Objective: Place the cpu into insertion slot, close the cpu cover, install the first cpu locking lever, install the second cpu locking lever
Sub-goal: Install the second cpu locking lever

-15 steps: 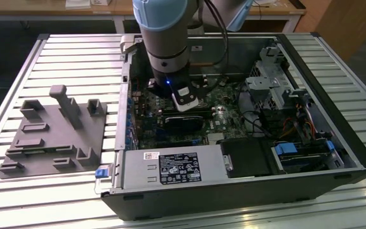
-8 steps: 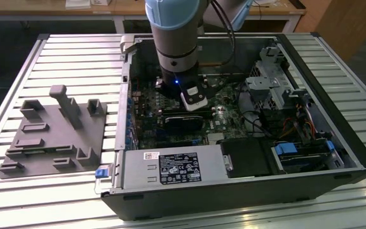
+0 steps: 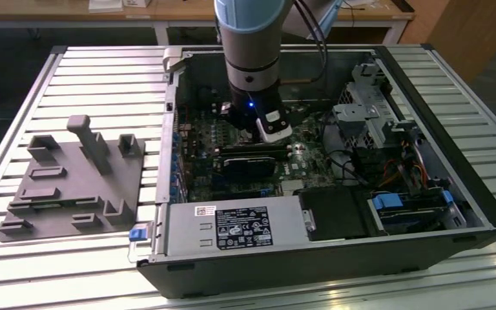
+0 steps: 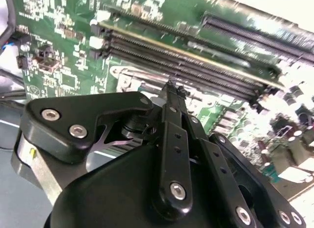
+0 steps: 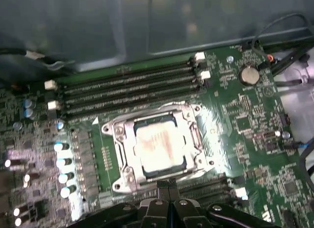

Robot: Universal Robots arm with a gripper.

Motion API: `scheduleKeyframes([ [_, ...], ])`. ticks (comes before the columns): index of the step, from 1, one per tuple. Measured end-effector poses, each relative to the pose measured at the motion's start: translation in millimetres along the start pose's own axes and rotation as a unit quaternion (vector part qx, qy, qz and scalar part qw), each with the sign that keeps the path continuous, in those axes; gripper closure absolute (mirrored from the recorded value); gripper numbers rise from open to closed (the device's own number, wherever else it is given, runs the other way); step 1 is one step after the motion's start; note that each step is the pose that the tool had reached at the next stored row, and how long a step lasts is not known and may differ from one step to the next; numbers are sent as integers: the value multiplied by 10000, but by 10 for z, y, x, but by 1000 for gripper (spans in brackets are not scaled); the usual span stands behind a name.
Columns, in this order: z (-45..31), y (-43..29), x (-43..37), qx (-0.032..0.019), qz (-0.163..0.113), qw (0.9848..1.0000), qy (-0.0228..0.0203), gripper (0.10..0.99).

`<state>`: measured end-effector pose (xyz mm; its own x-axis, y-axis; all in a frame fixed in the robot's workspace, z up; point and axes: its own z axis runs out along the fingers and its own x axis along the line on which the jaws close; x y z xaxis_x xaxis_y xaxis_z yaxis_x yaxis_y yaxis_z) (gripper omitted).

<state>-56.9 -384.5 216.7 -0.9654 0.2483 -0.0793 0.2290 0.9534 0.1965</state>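
Note:
In the first wrist view the cpu (image 5: pixel 159 147) lies flat in the insertion slot (image 5: pixel 128 176) on the green board, its pale face showing through the window of the cpu cover (image 5: pixel 125 142). The silvery cover lies down over it. My gripper (image 5: pixel 169 189) is shut, its two black fingers pressed together with nothing visible between them, and its tip is at the socket's edge. In the second wrist view the gripper (image 4: pixel 171 88) reaches the socket's silvery metal rim (image 4: pixel 128 78). In the exterior view the gripper (image 3: pixel 270 134) hangs low inside the open computer case, over the socket. The locking lever on the side of the socket away from my gripper seems to lie down flat along it, but I cannot tell how the one on the near side stands.
Long black memory slots (image 5: pixel 127 90) run along one side of the socket. A black rectangular card (image 3: pixel 248 165) lies close to the gripper. Case walls (image 3: pixel 172 129), a power supply (image 3: pixel 230 226) and a drive cage with cables (image 3: pixel 377 116) hem the arm in. A grey fixture plate (image 3: pixel 67 187) sits on the slatted table.

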Motion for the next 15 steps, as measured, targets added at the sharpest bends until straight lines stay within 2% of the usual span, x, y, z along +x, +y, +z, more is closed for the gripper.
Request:
scheduleKeyframes([
  [8, 42, 198, 5, 110, -12, 9999, -16, 980],
  [15, 65, 318, 10, 148, -16, 9999, -18, 980],
])
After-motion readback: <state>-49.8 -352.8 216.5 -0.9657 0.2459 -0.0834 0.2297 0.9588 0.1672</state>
